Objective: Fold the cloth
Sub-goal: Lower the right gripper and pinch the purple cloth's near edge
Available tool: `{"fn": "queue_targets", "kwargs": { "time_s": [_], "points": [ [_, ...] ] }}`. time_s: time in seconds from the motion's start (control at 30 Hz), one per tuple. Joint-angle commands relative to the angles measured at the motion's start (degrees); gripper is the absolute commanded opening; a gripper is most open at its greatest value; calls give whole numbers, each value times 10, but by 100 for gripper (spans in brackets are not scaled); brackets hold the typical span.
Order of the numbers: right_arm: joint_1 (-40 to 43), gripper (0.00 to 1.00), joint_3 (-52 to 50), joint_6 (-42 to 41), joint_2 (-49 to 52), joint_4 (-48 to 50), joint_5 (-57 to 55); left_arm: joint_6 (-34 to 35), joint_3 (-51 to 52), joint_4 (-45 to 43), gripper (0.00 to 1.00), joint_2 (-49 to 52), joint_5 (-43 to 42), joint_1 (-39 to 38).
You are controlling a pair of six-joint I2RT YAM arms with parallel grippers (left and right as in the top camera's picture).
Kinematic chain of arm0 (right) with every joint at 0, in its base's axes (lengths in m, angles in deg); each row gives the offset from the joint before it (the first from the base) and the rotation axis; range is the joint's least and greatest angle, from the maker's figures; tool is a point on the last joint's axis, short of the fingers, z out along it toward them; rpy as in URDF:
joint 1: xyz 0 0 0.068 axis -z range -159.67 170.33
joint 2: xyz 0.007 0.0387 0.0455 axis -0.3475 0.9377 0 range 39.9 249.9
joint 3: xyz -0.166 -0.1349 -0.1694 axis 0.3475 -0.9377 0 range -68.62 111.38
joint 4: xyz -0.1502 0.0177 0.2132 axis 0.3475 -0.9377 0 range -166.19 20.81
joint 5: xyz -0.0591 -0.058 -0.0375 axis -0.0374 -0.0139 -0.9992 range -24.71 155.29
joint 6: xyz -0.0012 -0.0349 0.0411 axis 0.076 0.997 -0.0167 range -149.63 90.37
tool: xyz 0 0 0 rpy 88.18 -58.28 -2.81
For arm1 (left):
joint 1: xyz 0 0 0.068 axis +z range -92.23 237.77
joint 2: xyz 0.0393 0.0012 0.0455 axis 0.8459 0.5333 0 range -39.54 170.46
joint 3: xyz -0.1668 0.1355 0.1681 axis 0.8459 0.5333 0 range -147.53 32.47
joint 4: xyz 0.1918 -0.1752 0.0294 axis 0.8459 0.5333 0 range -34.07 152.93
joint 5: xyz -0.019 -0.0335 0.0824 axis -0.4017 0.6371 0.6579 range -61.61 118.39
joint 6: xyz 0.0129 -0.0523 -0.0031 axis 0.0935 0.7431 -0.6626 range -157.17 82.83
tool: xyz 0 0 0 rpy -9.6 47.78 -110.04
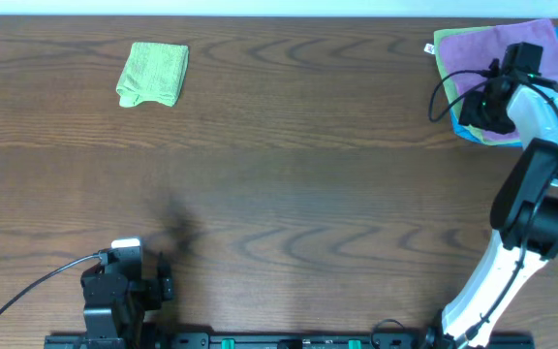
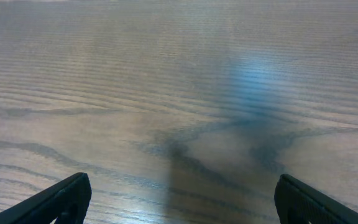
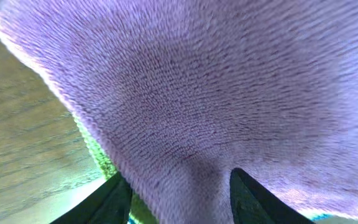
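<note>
The lilac-purple cloth (image 1: 492, 48) lies flat on top of a stack at the far right of the table, with its small white tag (image 1: 429, 48) at the left corner. In the right wrist view it fills the frame (image 3: 216, 81). My right gripper (image 1: 478, 102) is down on the cloth's near part. Its fingers (image 3: 179, 199) are partly apart, with purple cloth bulging between them. My left gripper (image 1: 163, 283) rests near the front left edge, open and empty over bare wood (image 2: 179, 205).
A folded green cloth (image 1: 153, 74) lies at the back left. Under the lilac cloth lie a green cloth (image 3: 95, 152) and a blue one (image 1: 465, 131). The wooden table (image 1: 289, 174) stretches between the two arms.
</note>
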Motion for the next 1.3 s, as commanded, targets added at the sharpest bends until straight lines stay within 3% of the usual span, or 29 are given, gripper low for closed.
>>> {"fn": "queue_targets", "kwargs": {
  "time_s": [0.0,0.93,1.27],
  "points": [
    [2,49,10,16,-42,2,-3,-14,6,31,95,-4,-5,-3],
    [3,56,-33,20,-43,29,3,-14,6,31,95,-4,-5,-3],
    [4,49,-67,20,-43,59,2,-14,6,31,95,-4,-4,-3]
  ]
}}
